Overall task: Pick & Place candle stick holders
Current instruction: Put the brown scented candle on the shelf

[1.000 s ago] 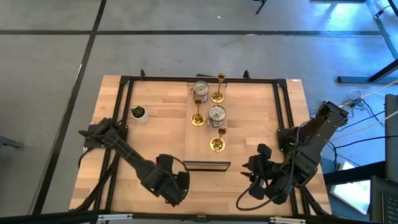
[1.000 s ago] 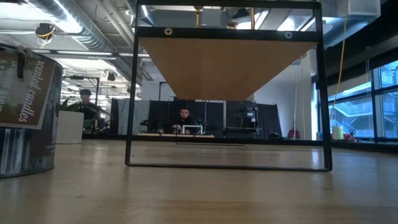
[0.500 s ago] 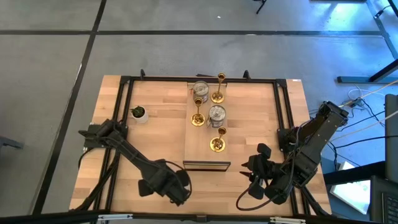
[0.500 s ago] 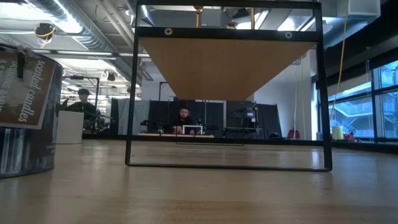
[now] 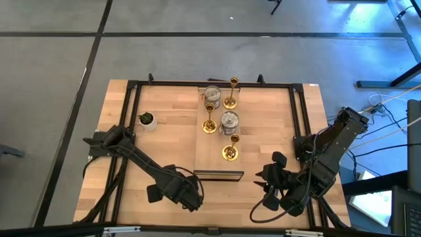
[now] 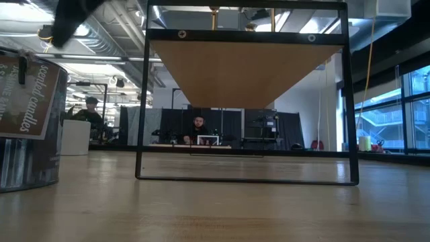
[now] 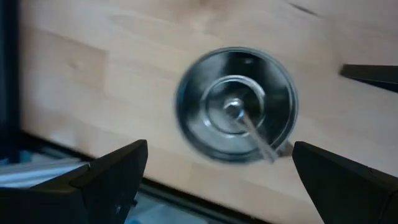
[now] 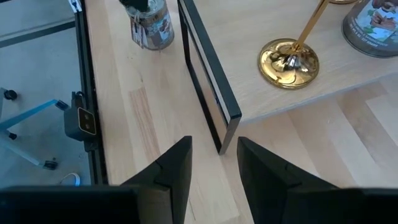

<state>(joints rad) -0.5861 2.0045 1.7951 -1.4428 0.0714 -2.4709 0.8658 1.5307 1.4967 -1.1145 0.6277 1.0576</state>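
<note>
Three slim gold holders (image 5: 231, 92), (image 5: 209, 122), (image 5: 230, 149) and two silvery cups (image 5: 212, 95), (image 5: 229, 120) stand on the raised wooden board (image 5: 212, 161). The third silvery cup (image 7: 235, 104) stands on its base on the table near the front edge; it also shows in the low view (image 6: 27, 117) and the right wrist view (image 8: 149, 28). My left gripper (image 7: 221, 171) hovers above it, open, with a finger on either side and apart from it; in the high view (image 5: 166, 191) the arm hides the cup. My right gripper (image 8: 214, 165) is open and empty near the board's front right corner.
A tiny green potted plant (image 5: 146, 120) stands at the table's left. The board rests on a black frame (image 6: 245, 178) at its near end. A black rail frame (image 5: 131, 89) runs round the table. People sit in the room behind the table (image 6: 198, 128).
My left gripper has shifted a little toward the table's left edge, and a dark part of it has come into the top left of the low view above the silvery cup. The cup has stayed where it was.
</note>
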